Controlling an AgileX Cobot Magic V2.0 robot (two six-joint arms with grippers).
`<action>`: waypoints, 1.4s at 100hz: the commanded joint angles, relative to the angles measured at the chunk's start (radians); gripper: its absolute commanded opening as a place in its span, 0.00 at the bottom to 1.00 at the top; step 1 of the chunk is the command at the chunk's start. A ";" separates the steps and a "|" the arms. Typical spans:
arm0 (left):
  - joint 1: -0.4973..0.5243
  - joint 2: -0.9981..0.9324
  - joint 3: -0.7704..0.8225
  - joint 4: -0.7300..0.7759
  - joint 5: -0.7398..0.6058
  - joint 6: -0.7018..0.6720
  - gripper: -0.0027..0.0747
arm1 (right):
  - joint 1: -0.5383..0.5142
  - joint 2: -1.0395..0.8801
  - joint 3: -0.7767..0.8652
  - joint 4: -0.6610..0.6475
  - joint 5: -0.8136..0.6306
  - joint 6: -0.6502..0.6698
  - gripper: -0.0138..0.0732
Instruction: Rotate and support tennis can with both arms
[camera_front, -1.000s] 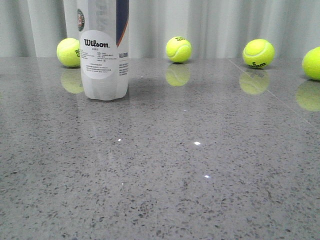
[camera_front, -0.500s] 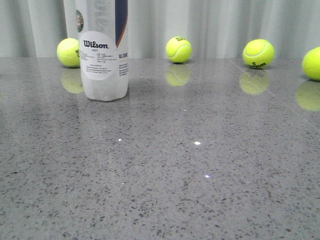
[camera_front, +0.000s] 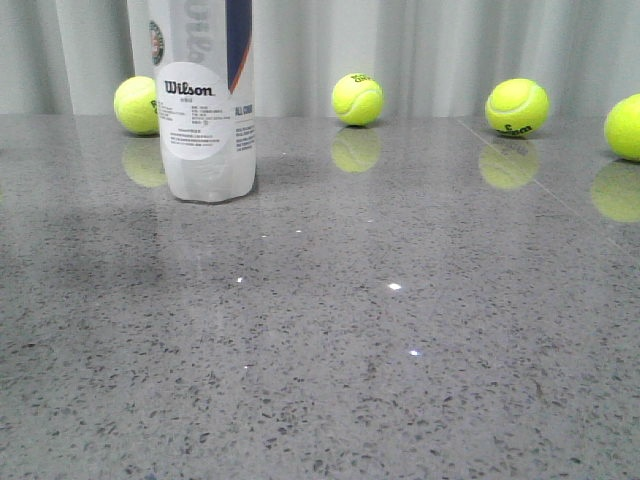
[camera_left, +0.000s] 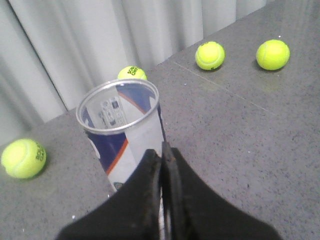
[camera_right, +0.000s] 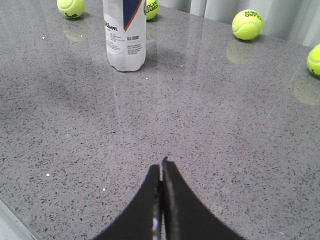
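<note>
The tennis can (camera_front: 208, 100) stands upright at the back left of the grey table, its white Wilson label facing the front view; its top is cut off there. In the left wrist view the can (camera_left: 122, 127) shows its open silver rim from above, and my left gripper (camera_left: 162, 150) is shut and empty, its tips close beside the can's upper wall. In the right wrist view the can (camera_right: 125, 32) stands far off, and my right gripper (camera_right: 162, 165) is shut and empty above bare table. Neither arm shows in the front view.
Several yellow-green tennis balls lie along the back of the table by the grey curtain: one behind the can (camera_front: 136, 104), one in the middle (camera_front: 357, 98), two at the right (camera_front: 517, 106) (camera_front: 624, 126). The table's near edge shows in the right wrist view (camera_right: 7, 215).
The can's label has turned slightly, the Wilson logo shifting a little left. A faint shadow has appeared on the table at the left, in front of the can.
</note>
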 joint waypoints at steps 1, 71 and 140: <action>-0.009 -0.085 0.072 -0.028 -0.138 -0.030 0.01 | -0.005 0.012 -0.025 -0.002 -0.069 -0.006 0.09; 0.299 -0.540 0.597 -0.055 -0.380 -0.042 0.01 | -0.005 0.012 -0.025 -0.002 -0.068 -0.006 0.09; 0.529 -0.878 0.955 0.135 -0.434 -0.292 0.01 | -0.005 0.012 -0.025 -0.002 -0.068 -0.006 0.09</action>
